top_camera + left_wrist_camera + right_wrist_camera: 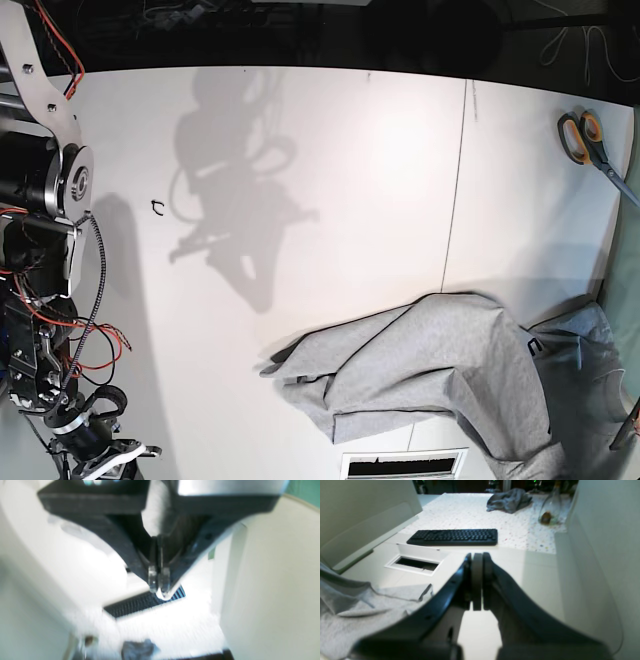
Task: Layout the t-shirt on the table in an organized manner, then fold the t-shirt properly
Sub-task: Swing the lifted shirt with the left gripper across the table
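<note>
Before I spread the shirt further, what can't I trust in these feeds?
- Left wrist view: all motion-blurred. The left gripper has its jaws together, but the pale scrap at its tips cannot be identified.
- Base view: the t-shirt runs off the bottom and right edges, so its full outline is cut off.
- Right wrist view: the right gripper, shut, blocks the table below it; the shirt is cut by the left edge.

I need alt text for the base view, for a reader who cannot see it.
A crumpled grey t-shirt lies bunched at the near right of a white table. Orange-handled scissors rest at the far right edge, and a robot arm stands along the left side.
</note>
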You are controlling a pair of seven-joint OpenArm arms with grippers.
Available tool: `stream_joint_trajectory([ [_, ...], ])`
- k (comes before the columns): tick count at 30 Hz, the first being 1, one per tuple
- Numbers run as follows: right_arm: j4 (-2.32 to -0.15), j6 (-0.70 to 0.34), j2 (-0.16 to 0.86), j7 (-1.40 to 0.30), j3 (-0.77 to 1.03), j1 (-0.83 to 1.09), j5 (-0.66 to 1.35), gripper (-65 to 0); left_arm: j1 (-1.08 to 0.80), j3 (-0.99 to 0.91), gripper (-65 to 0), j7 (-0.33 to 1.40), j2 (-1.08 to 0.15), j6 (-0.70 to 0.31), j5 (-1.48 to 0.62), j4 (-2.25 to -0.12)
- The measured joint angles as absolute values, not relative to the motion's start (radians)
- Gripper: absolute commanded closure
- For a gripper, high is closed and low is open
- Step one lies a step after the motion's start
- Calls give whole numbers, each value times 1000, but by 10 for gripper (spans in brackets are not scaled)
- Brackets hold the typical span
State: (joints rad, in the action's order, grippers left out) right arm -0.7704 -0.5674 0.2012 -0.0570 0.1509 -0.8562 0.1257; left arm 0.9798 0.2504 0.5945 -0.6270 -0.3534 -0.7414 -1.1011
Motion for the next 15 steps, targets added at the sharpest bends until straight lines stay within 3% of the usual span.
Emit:
stream_joint_trajectory([
  [8,-770,-570,169,-82,150,-773,131,0,951,266,0,772,-611,-412,-833,-1309],
  [15,-770,-566,174,-78,150,-711,116,0,701,267,0,793,-629,-409,-817,-1675],
])
